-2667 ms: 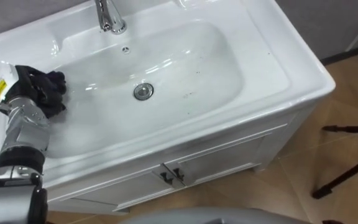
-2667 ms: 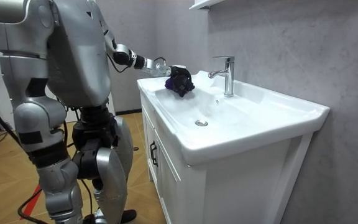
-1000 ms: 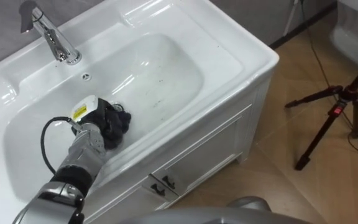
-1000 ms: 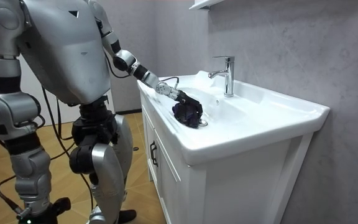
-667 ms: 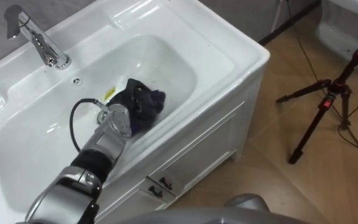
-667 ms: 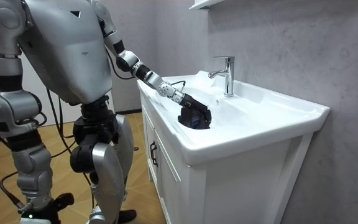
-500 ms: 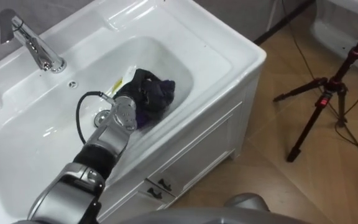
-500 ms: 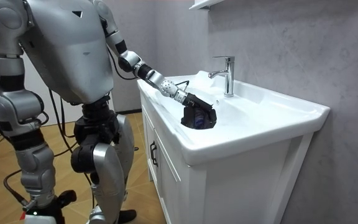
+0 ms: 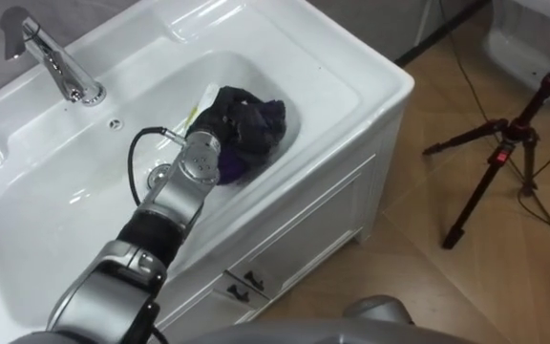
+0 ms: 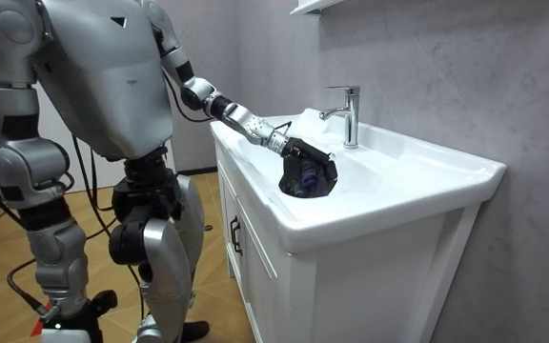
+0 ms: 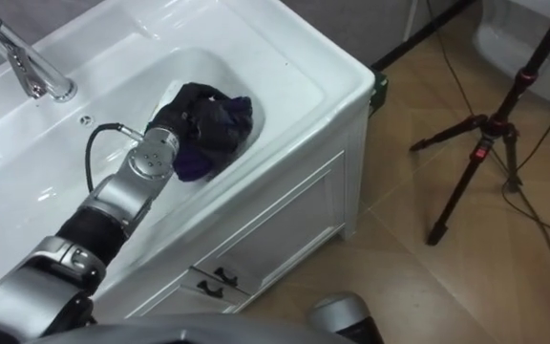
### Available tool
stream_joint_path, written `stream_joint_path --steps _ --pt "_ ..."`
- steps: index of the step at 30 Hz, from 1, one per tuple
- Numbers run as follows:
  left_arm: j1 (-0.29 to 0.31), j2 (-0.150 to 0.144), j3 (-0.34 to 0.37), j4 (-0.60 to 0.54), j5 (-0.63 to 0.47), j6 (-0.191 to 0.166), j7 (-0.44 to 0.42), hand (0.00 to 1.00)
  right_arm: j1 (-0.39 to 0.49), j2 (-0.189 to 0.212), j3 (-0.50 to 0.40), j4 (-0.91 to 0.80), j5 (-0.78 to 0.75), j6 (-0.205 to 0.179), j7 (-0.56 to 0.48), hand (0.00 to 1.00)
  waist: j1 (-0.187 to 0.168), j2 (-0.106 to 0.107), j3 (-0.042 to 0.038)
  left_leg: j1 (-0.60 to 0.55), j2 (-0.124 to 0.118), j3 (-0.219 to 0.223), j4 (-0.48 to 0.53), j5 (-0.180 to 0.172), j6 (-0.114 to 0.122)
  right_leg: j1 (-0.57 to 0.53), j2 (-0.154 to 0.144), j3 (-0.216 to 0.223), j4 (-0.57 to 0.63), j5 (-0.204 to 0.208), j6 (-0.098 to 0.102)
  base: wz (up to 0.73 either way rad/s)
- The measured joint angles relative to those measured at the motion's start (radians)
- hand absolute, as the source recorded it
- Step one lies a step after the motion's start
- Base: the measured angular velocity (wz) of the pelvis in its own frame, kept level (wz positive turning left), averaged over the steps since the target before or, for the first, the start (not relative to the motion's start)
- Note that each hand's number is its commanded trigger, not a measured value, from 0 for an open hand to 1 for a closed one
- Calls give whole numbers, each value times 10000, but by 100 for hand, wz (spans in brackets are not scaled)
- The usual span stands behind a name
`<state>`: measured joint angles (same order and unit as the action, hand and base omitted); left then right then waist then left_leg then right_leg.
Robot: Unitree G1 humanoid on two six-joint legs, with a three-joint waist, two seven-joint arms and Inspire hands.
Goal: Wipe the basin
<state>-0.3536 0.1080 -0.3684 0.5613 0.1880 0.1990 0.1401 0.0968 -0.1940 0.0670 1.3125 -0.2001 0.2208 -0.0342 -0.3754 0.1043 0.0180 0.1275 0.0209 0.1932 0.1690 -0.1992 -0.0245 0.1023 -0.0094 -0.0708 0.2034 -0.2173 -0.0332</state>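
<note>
The cloth (image 9: 246,129) sits inside the basin (image 9: 342,81), bunched up against the sloping wall at the bowl's right end, just right of the drain (image 9: 158,176). I see nothing else in the bowl. The cloth is a crumpled lump, black on top with purple folds at its right edge and under the wrist. It is a little longer from the wrist out toward the right wall, and that is the way it points.

My left hand (image 10: 300,151) is buried in the cloth, and I cannot tell how its fingers lie. The left arm reaches in over the basin's front rim. The faucet (image 9: 53,63) stands well apart at the back left.

The right hand (image 10: 76,312) hangs low beside the robot, which stands at the white cabinet (image 9: 294,234). A tripod (image 9: 504,153) stands on the floor to the right.
</note>
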Motion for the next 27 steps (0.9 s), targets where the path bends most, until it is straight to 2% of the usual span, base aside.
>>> stream_joint_path --steps 7,11,14,16,18,20,21,23,27 --pt "2 240 -93 -442 78 1 -267 100 -108 17 -22 -192 -50 63 6 0 157 -105 47 -30 8 -5 -17 3 5 -105 26 93 34 2 -4 -3" --pt "119 235 -78 -354 947 1 -352 100 -147 29 -34 -214 -74 115 6 0 317 -194 49 -2 25 87 -28 3 5 -102 53 173 32 12 -17 -9" --pt "372 226 5 -148 1292 -15 -408 100 -65 29 -33 -165 -95 137 20 0 441 -222 48 94 31 130 -45 2 4 -5 98 215 2 13 -19 -8" --pt "699 253 196 255 1296 -29 -391 100 53 49 -131 -279 -90 203 17 0 611 -221 44 234 43 222 -95 2 4 30 135 395 2 11 -21 -23" --pt "1111 255 560 565 1446 -155 -278 100 76 61 -227 -342 -99 205 13 0 785 -259 22 326 49 196 -107 2 4 122 162 412 6 10 -30 -20" --pt "1366 256 1004 1050 1764 -325 -137 100 152 79 -328 -348 -112 198 -4 0 858 -352 -38 428 43 207 -108 1 3 215 162 408 -32 7 -33 0" --pt "1522 258 1362 1313 2082 -353 -115 100 215 86 -538 -371 -122 194 -63 0 953 -403 -111 484 36 214 -106 0 2 280 160 419 -76 5 -35 0" --pt "1654 304 1884 1860 2528 -336 53 100 281 84 -714 -370 -119 204 -238 0 1146 -475 -181 594 25 201 -95 -19 26 450 152 409 -181 7 -31 7" --pt "1851 435 2530 2279 2856 -337 226 100 479 65 -922 -697 -86 210 -285 0 1404 -471 -205 655 21 210 -79 -39 57 581 139 367 -182 10 -17 6"
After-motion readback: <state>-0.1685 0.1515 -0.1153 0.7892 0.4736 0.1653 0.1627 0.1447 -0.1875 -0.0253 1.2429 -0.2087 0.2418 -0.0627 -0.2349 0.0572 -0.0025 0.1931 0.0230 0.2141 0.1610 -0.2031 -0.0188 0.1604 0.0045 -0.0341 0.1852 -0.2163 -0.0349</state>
